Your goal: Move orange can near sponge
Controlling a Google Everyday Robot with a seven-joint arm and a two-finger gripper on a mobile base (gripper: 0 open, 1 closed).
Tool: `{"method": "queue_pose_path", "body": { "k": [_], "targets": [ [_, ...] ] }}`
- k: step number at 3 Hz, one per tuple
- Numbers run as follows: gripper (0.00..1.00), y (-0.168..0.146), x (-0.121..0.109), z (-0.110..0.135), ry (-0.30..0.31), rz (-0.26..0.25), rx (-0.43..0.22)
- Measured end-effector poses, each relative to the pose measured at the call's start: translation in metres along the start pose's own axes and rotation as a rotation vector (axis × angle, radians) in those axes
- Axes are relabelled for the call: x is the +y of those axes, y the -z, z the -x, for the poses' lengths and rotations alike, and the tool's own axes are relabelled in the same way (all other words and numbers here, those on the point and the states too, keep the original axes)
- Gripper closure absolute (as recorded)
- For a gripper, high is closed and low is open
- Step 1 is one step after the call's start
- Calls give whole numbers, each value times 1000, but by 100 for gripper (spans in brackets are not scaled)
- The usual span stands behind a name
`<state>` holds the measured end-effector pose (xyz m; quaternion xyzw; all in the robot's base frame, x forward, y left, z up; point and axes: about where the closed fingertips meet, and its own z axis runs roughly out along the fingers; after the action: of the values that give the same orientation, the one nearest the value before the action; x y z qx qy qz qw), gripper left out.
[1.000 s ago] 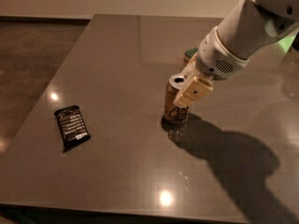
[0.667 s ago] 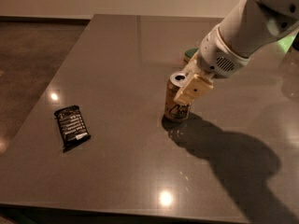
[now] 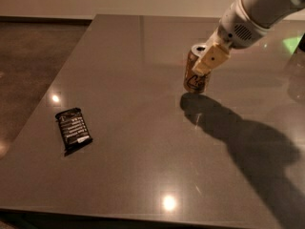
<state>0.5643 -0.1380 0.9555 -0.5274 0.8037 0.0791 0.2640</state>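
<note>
The orange can (image 3: 192, 80), tan with dark script and a silver top, hangs tilted slightly above the dark grey table (image 3: 133, 80), with its shadow on the table just below it. My gripper (image 3: 204, 67) comes in from the upper right and is shut on the can's upper part. One cream finger (image 3: 209, 59) lies across the can's right side. The sponge does not show; the can and my gripper cover the spot behind them.
A flat black snack wrapper (image 3: 74, 130) lies near the table's left edge. My white arm (image 3: 252, 13) reaches in from the top right and casts a wide shadow (image 3: 248, 142) on the right part of the table. A green glow (image 3: 291, 43) shows at the far right.
The can stood on the table in my gripper before. Now it is lifted and has moved back and to the right with the gripper. The sponge's green edge behind the arm no longer shows.
</note>
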Motion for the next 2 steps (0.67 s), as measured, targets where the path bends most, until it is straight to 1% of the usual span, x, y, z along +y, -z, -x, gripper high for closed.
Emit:
{"method": "queue_pose_path", "body": {
  "k": [1,2],
  "targets": [
    [100,8,-45,-2,-37,-67,23],
    [100,1,-75,-11,-65,-82,66]
  ]
}}
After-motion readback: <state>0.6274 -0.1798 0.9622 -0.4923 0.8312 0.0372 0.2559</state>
